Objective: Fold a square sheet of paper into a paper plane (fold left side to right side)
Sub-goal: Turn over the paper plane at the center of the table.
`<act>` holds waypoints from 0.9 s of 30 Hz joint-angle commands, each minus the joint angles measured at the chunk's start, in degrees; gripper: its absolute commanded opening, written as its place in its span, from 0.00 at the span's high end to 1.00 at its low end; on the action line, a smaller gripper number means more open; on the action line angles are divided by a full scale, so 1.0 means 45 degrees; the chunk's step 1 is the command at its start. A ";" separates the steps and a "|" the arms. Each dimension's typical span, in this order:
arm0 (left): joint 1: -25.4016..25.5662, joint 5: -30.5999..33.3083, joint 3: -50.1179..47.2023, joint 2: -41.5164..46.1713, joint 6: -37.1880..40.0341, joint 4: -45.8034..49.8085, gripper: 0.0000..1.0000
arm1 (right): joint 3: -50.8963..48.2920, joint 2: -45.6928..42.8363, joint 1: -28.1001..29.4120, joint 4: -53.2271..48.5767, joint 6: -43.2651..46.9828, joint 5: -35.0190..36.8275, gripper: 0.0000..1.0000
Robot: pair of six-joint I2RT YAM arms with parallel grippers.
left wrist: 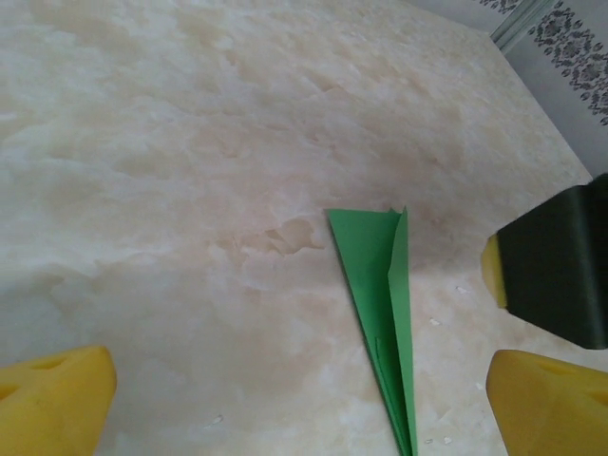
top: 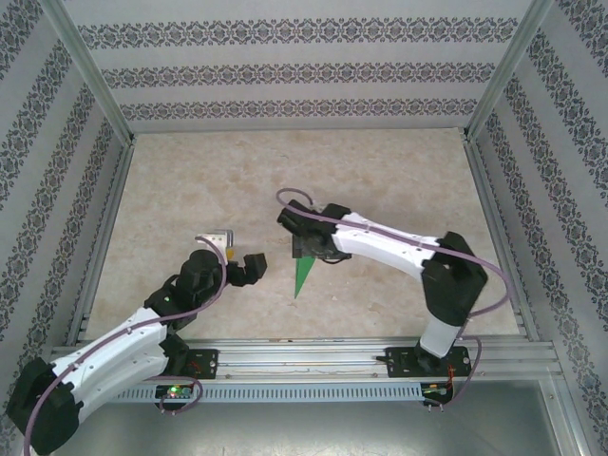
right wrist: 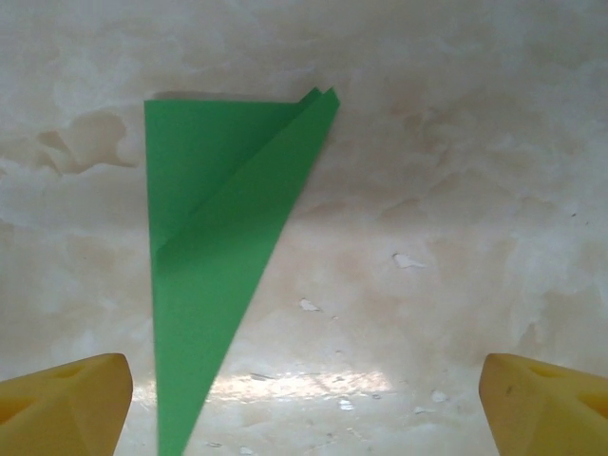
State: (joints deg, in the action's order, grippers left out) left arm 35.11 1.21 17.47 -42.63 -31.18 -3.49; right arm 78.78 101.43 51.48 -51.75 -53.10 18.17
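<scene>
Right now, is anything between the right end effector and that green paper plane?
Nothing visible is. The right end effector hangs open over the paper plane, which lies flat on the table.

beige marble-pattern tabletop [top: 380, 180], matte, mottled with paler and browner patches. boxed in on three sides by white wall panels [top: 285, 66] with horizontal bands of dark floral ornament. silver aluminium posts [top: 90, 71] at the back corners, slotted aluminium rail [top: 313, 353] along the near edge. light soft and even, one faint glare patch [right wrist: 304, 385] on the surface.
</scene>
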 commanded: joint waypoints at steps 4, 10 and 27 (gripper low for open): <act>-0.0161 0.0424 0.0093 0.1120 0.0800 0.1799 0.00 | 0.2007 0.1736 0.0267 -0.2142 -0.1587 0.0652 0.16; -0.0166 0.0438 -0.0210 0.1695 0.0621 0.1863 0.00 | 0.3779 0.3261 0.0277 -0.2392 -0.1998 0.0455 0.28; -0.0166 0.0375 -0.0289 0.1720 0.0810 0.2086 0.00 | 0.5037 0.5466 -0.0094 -0.2684 -0.3446 -0.0401 0.45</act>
State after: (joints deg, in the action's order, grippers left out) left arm 35.11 2.20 16.71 -35.51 -28.99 4.16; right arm 100.36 124.86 51.46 -61.78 -66.39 17.19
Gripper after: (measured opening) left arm 0.997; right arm 0.565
